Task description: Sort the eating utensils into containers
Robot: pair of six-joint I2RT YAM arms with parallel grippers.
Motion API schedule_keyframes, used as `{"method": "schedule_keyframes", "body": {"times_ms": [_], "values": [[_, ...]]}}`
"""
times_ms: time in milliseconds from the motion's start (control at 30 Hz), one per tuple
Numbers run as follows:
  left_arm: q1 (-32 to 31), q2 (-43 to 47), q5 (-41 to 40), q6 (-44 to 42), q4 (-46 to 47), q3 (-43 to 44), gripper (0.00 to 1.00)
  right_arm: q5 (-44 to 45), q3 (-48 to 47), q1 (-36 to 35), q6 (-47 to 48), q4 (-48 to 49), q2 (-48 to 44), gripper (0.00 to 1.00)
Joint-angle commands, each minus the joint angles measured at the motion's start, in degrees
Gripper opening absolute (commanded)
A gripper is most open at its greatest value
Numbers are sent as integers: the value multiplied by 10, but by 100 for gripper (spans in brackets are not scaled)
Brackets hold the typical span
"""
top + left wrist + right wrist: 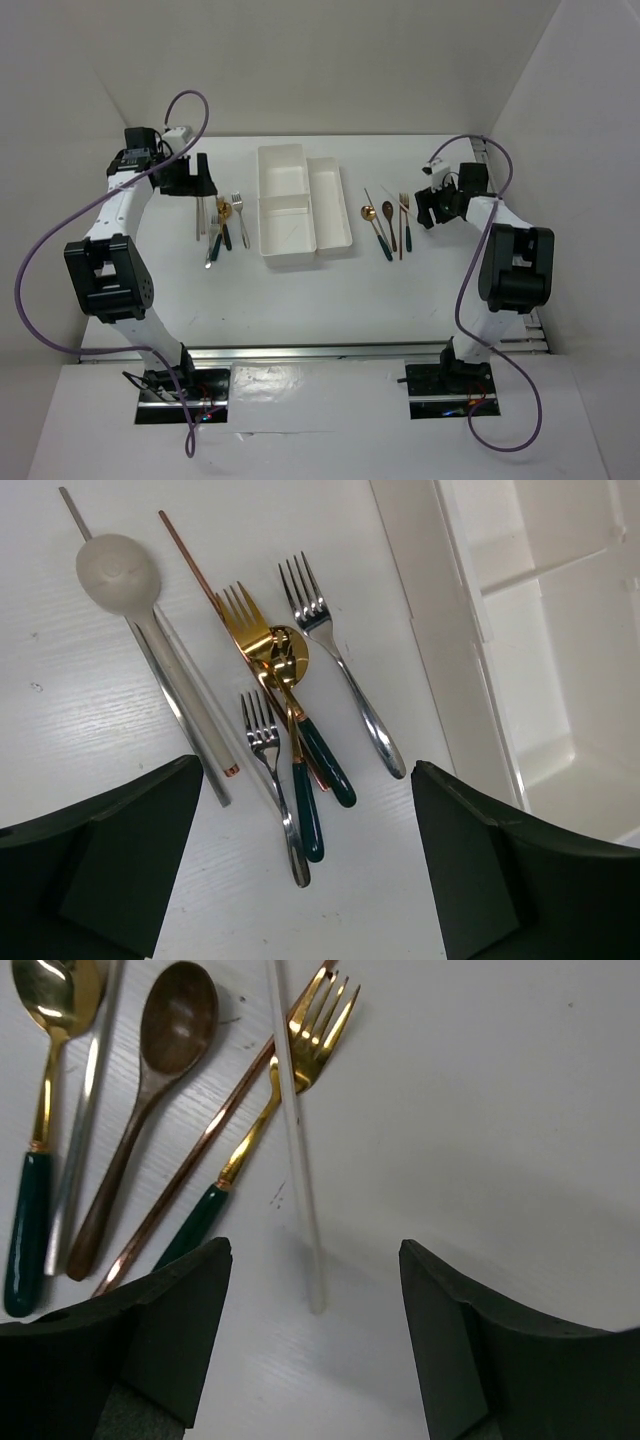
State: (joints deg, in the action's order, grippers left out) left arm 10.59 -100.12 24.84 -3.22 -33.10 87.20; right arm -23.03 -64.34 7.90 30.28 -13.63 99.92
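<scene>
The white tray (300, 205) sits mid-table, nearer the far edge than the near one. Its two squarish compartments are on the left and its long narrow one on the right. All the cutlery lies on the table (200, 300) outside it, in two groups.

One group lies between the tray and the left edge. The left claw (307, 780) hangs above it with its jaws spread wide, gripping nothing. In the left wrist view, a white spoon (118, 572) lies farthest from the tray, alongside a silvery chopstick (75, 510). Next comes a copper chopstick (190, 562), which runs under the left gold fork (240, 615). The bowl of the left gold spoon (287, 657) rests on that fork's neck, and the two teal handles splay apart. A small silver fork (262, 730) lies against them. A larger silver fork (335, 660) lies just beside them on the tray side.

The other group lies between the tray and the right edge. The right claw (312, 1260) hangs above it, also wide open and gripping nothing. From the tray outward lie the right gold spoon (50, 995), a second silvery chopstick (88, 1080), a brown spoon (178, 1015) and a second copper chopstick (190, 1165). Close beside that is the right gold fork (318, 1025). A white chopstick (298, 1160) crosses over the fork just below its tines.
</scene>
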Motion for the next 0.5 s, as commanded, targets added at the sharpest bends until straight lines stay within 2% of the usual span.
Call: {"method": "schedule_keyframes", "body": {"times_ms": [0,100,267,467], "values": [[4,-6,18,-16,-11,20,100,14,-61,-4,76,-21,30,75],[4,-1,18,-16,-11,20,100,9,-117,-4,68,-61,75,76],[4,6,-13,-11,9,-5,100,-7,-123,-10,53,-53,87,76],[4,0,-29,-11,9,-5,100,-18,-145,-15,72,-88,125,68]]}}
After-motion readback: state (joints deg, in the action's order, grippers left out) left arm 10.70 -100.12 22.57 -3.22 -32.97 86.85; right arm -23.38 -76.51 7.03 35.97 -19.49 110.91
